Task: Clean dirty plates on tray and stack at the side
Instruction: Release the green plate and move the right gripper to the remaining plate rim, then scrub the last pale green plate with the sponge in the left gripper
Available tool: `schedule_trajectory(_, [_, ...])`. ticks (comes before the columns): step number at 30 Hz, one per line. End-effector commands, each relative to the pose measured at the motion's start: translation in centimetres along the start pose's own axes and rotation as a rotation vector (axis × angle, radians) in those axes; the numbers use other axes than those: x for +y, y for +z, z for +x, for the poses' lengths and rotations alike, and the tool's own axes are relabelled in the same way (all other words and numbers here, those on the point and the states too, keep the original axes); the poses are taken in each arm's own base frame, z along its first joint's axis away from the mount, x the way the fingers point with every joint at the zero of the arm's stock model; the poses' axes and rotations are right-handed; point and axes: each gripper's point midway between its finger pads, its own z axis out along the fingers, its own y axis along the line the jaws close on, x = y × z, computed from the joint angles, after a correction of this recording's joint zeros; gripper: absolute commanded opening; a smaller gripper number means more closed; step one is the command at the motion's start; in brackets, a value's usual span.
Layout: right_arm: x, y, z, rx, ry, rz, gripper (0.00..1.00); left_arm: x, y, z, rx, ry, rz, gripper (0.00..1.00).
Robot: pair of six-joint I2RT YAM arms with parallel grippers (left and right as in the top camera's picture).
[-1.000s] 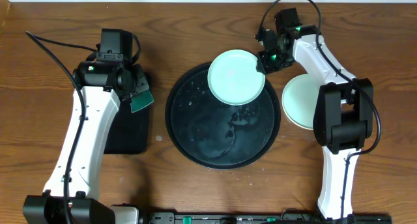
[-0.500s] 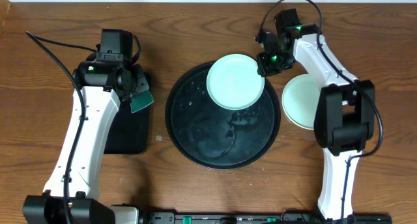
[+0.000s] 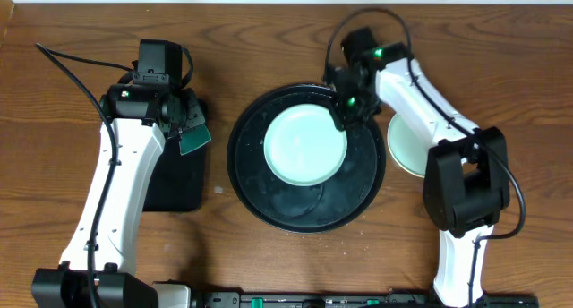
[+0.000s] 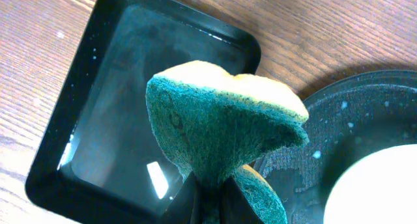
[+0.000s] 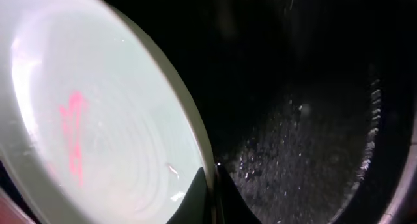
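A pale mint green plate [image 3: 304, 147] is over the middle of the large round black tray [image 3: 260, 196], held by its right rim in my right gripper [image 3: 346, 111], which is shut on it. The right wrist view shows the plate [image 5: 98, 120] with a red smear, its rim pinched between the fingers [image 5: 212, 185]. A second mint plate [image 3: 407, 142] lies on the table right of the tray. My left gripper [image 3: 186, 127] is shut on a green and yellow sponge [image 4: 221, 126], held above the small black rectangular tray [image 4: 130, 113]. The yellow plate is out of view.
The small rectangular black tray [image 3: 175, 183] lies on the table left of the round tray, under my left arm. The round tray's rim and a part of the plate show at the right of the left wrist view [image 4: 365, 120].
My right gripper has carried the mint plate from the tray's upper right rim down and left to the tray's middle. The left arm with the sponge has not moved.
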Motion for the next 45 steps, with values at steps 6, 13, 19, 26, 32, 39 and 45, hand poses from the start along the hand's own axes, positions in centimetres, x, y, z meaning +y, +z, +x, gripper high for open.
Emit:
schedule_trajectory(6, [-1.1,2.8,0.0,-0.040,0.024,0.025,0.22,0.1,0.5,-0.1,-0.004,0.004,-0.006,0.07])
schedule_trajectory(13, [-1.1,3.0,1.3,0.003,0.361,0.022,0.33,-0.5,0.5,0.1,0.005,0.005,0.029,0.07])
schedule_trajectory(19, [0.2,5.5,3.8,0.070,0.416,0.014,0.31,-1.4,1.0,0.6,0.032,0.020,0.051,0.07])
schedule_trajectory(26, [0.6,7.5,5.7,0.102,0.448,0.022,0.15,-4.3,2.4,2.3,0.080,0.105,0.062,0.07])
schedule_trajectory(32, [0.5,7.5,5.7,0.100,0.453,0.025,0.01,-8.9,3.5,4.1,0.093,0.195,0.116,0.07])
schedule_trajectory(39, [0.4,7.5,5.9,0.107,0.448,0.033,0.01,-15.1,6.6,7.8,0.140,0.319,0.186,0.07])
schedule_trajectory(45, [0.4,7.5,5.8,0.106,0.449,0.033,0.01,-17.1,10.1,10.7,0.198,0.392,0.165,0.07])
